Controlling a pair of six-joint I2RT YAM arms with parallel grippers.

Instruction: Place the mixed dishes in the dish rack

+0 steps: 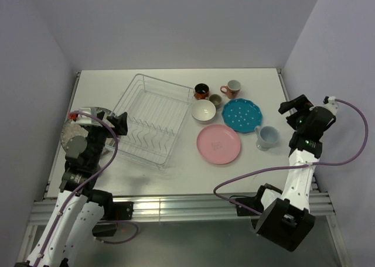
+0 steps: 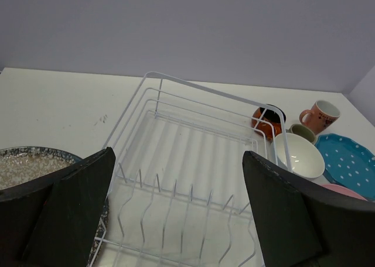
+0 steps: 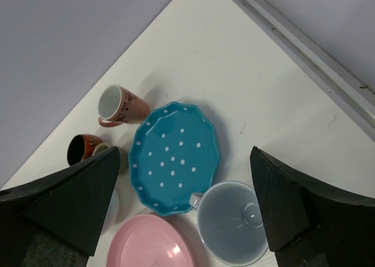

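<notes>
The wire dish rack [image 1: 153, 117] stands left of centre and holds nothing; it also fills the left wrist view [image 2: 193, 138]. A grey speckled plate [image 1: 73, 139] lies left of it, partly under my left arm, and shows in the left wrist view [image 2: 29, 167]. My left gripper [image 1: 120, 123] is open and empty over the rack's left edge [image 2: 177, 156]. To the right lie a white bowl [image 1: 204, 110], pink plate [image 1: 218, 144], teal dotted plate [image 1: 241, 115] and pale blue mug [image 1: 266, 137]. My right gripper [image 1: 292, 108] hangs open and empty to the right of them [image 3: 184, 153].
A dark-red mug [image 1: 201, 91], a grey-beige mug [image 1: 215, 101] and a pink mug [image 1: 232, 89] stand behind the bowl near the back wall. No separate black mug shows. The table's raised rail [image 1: 285, 88] runs along the right edge.
</notes>
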